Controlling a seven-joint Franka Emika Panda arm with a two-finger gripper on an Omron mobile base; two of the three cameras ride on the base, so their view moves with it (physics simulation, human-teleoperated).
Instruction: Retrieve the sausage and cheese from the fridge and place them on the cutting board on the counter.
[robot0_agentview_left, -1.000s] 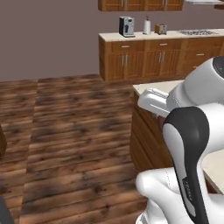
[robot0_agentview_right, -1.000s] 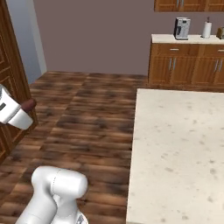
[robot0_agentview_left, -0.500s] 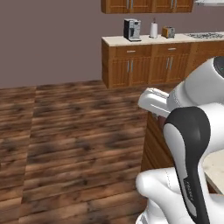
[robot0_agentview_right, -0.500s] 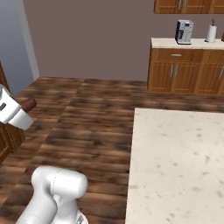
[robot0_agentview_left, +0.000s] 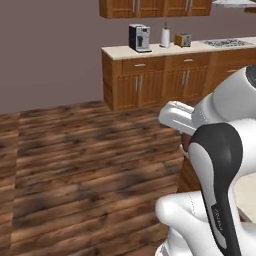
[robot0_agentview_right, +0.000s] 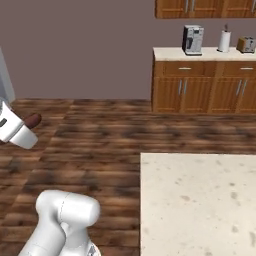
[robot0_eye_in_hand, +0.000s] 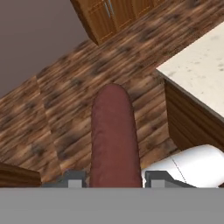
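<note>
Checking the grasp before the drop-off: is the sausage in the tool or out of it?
In. The sausage sticks out from between the tool's two fingertips, above the floor.

coffee machine (robot0_agentview_left: 139, 38), paper towel roll (robot0_agentview_left: 165, 36), toaster (robot0_agentview_left: 183, 39)

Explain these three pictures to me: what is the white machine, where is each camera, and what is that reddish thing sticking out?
The white machine is a robot arm on a driving base, in a rendered kitchen. Two cameras ride on the base behind the arm, one to its left and one to its right. The third sits on the hand and looks along the gripper. The gripper is shut on the sausage, a dark reddish-brown cylinder whose tip also shows at the left edge of the right base view. The beige speckled counter lies ahead to the right. Against the far wall, a second counter carries a coffee machine, a paper towel roll and a toaster.
</note>
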